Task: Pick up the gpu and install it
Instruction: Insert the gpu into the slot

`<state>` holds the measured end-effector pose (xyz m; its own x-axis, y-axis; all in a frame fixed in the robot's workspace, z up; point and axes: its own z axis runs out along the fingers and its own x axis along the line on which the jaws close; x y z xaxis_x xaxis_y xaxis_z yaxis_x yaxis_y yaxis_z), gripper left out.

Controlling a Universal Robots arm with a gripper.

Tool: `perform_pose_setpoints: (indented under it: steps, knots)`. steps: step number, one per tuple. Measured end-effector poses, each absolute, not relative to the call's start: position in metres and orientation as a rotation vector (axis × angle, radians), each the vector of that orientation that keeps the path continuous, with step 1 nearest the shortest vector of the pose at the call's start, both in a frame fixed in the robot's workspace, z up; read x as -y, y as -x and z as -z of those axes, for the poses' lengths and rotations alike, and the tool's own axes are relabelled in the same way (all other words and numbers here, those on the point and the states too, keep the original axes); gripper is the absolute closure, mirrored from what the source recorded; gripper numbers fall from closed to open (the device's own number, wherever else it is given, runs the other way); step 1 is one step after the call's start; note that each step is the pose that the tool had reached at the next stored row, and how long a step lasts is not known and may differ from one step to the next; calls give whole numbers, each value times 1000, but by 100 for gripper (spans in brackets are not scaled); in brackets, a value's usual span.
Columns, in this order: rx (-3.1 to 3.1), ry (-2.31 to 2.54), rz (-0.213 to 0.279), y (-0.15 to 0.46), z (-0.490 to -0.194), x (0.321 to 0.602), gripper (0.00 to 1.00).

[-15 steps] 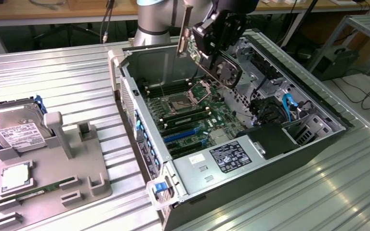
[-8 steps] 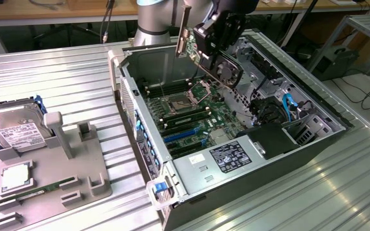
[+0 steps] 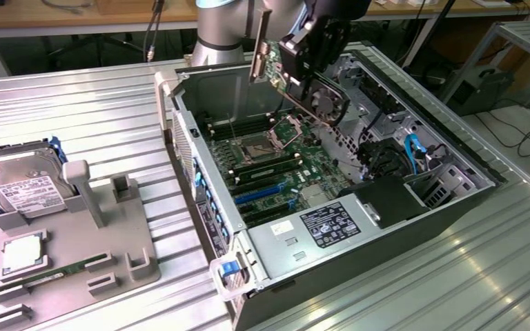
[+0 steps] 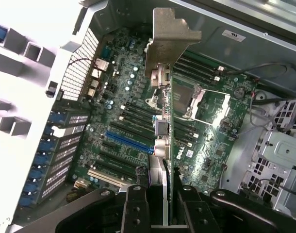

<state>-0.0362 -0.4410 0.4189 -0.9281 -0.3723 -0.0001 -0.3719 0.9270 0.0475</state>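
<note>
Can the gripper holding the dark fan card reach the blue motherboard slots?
Probably yes: the gripper holds the dark fan card above the open metal computer case, and nothing covers the blue motherboard slots.

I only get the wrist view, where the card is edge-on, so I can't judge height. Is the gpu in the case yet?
Observer: No. The gpu hangs in the pincer over the far end of the case, clear of the board.
Operator: Which way does its fan face?
Observer: The fan faces the exterior camera.
Operator: What sits outside the case?
Observer: A hard drive sits in a grey tray on the exterior view's left.
</note>
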Motion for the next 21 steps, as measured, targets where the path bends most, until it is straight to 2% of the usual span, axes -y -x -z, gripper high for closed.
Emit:
perform_pose_setpoints:
  steps: [21]
  knots:
    - [3022, -809, 72, 36, -419, 442, 72]
